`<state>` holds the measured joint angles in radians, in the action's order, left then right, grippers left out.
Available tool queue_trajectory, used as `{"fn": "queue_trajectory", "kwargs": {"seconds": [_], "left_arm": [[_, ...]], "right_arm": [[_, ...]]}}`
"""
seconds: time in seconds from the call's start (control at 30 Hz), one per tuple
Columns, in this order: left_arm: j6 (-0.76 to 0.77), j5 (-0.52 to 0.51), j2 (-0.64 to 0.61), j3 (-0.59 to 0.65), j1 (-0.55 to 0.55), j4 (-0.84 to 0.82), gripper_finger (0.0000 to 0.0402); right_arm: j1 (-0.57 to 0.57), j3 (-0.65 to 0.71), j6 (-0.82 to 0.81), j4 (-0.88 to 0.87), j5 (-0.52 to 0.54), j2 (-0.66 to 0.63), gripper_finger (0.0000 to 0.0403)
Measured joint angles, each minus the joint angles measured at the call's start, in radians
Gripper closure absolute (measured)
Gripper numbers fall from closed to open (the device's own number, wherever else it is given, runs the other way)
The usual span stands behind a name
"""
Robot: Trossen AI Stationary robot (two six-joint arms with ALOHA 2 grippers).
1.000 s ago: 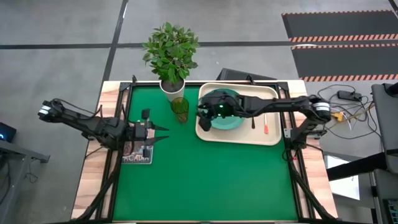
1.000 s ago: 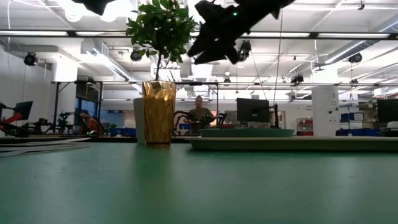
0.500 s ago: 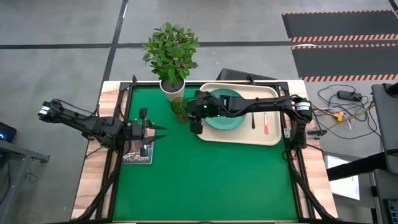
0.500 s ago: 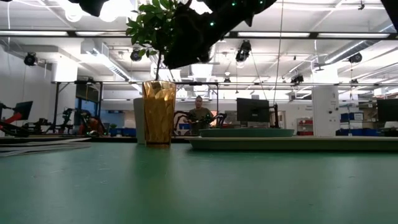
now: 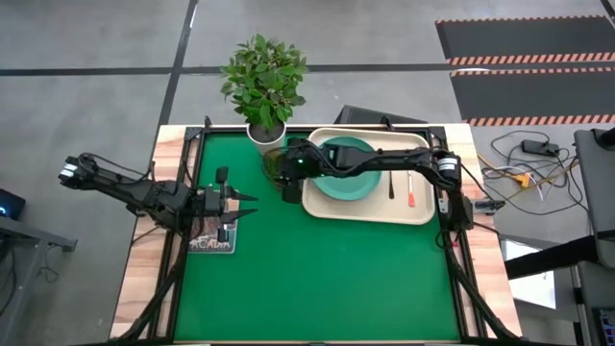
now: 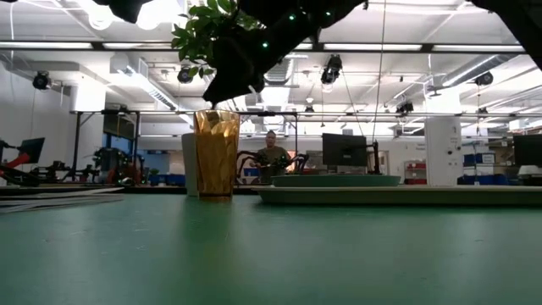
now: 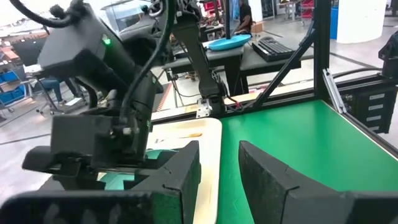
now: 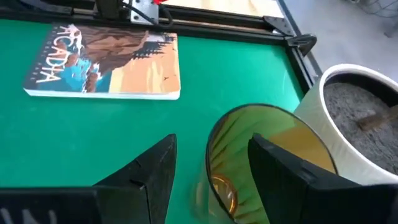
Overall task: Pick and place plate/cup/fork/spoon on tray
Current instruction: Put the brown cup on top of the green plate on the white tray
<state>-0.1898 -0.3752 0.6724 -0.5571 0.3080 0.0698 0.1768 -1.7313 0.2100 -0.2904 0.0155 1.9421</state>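
Observation:
The see-through cup [image 6: 216,154] stands upright on the green table next to the white plant pot; it also shows in the right wrist view [image 8: 273,140]. My right gripper [image 8: 212,144] is open and hovers just above the cup [image 5: 273,162], its fingers on either side of the rim's near part, touching nothing. The cream tray [image 5: 423,207] lies at the far right with the teal plate [image 5: 346,178], the dark spoon [image 5: 392,185] and the red-handled fork [image 5: 410,190] on it. My left gripper [image 5: 233,204] is open and empty at the table's left, over a book.
A white pot with a leafy plant [image 5: 264,91] stands at the far edge just behind the cup, and its rim [image 8: 360,81] is close to my right gripper's finger. A book [image 8: 106,62] lies at the left edge [image 5: 213,238]. The green mat's middle and near part are bare.
My right gripper has gone from above the plate toward the table's left, across the tray's left rim, and now hangs over the cup. The cup, plate, fork and spoon have stayed where they were.

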Motion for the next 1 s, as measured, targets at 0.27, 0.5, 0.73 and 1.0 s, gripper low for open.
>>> {"fn": "queue_trajectory", "kwargs": {"seconds": [0.27, 0.5, 0.73, 1.0], "left_arm": [[0.000, 0.000, 0.003, 0.000, 0.000, 0.000, 0.0307], [0.000, 0.000, 0.004, 0.000, 0.000, 0.001, 0.0307], [0.000, 0.000, 0.006, 0.000, 0.000, 0.001, 0.0307], [-0.001, 0.000, 0.006, 0.000, 0.000, 0.001, 0.0307]], "right_arm": [[0.001, -0.112, 0.000, -0.141, 0.009, 0.080, 0.0216], [0.000, -0.130, -0.003, -0.171, 0.010, 0.090, 0.0240], [0.001, -0.129, -0.001, -0.176, 0.009, 0.090, 0.0331], [-0.002, -0.128, 0.034, -0.176, -0.001, 0.089, 0.0391]]}}
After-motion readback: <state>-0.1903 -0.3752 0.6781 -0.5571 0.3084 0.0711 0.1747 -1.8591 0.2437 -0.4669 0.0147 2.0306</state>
